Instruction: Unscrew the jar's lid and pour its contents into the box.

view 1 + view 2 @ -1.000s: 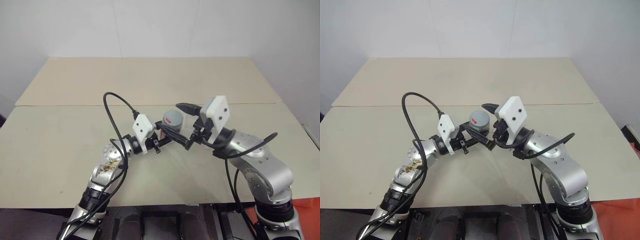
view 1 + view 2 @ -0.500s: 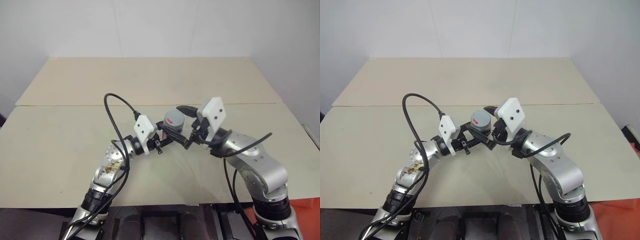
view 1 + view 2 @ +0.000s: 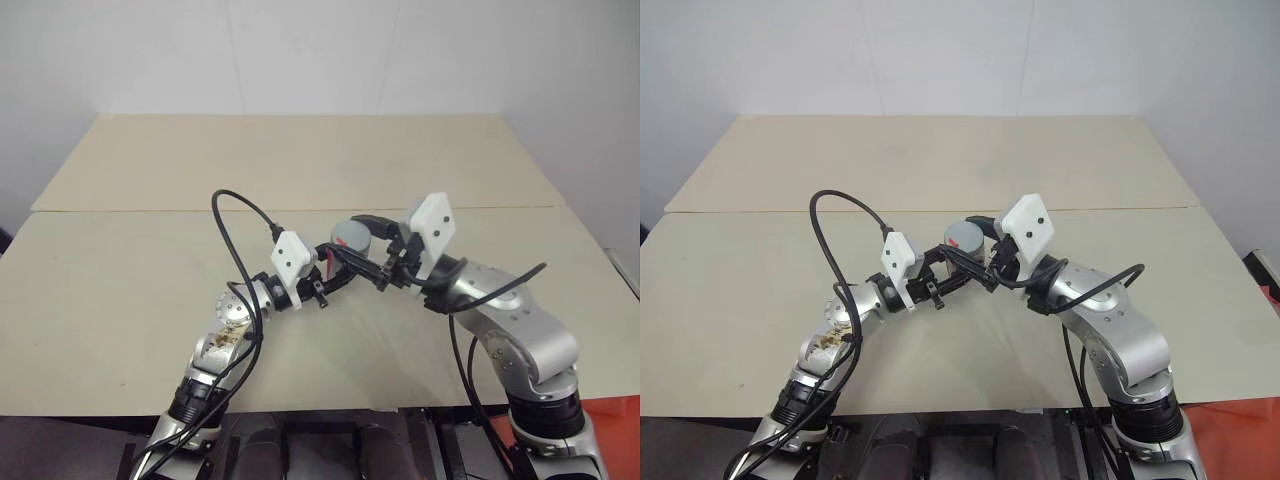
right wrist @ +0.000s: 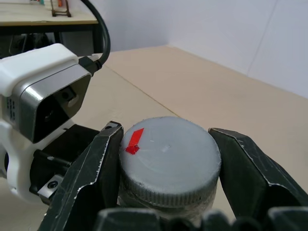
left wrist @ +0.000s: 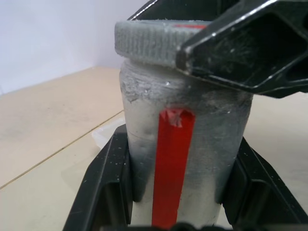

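Note:
The jar [image 5: 211, 139], a silvery cylinder with a red stripe down its side, stands upright in the air above the table, and my left gripper [image 5: 175, 192] is shut on its body, one black finger on each side. On top sits the grey ribbed lid [image 4: 168, 154] with a small red mark. My right gripper [image 4: 167, 131] comes in from the right and is shut on the lid's rim. From the head, both grippers meet at the jar [image 3: 350, 234] over the table's middle. A faint clear edge on the table behind the jar looks like the box [image 5: 107, 136].
The beige table [image 3: 120, 300] has a seam [image 3: 150, 211] running across it behind the arms and a white wall at its far edge. A black cable [image 3: 235, 215] loops up from my left wrist.
My right gripper's fingers, spread apart around the lid before, have shut on its rim. The left gripper keeps the jar in the same place.

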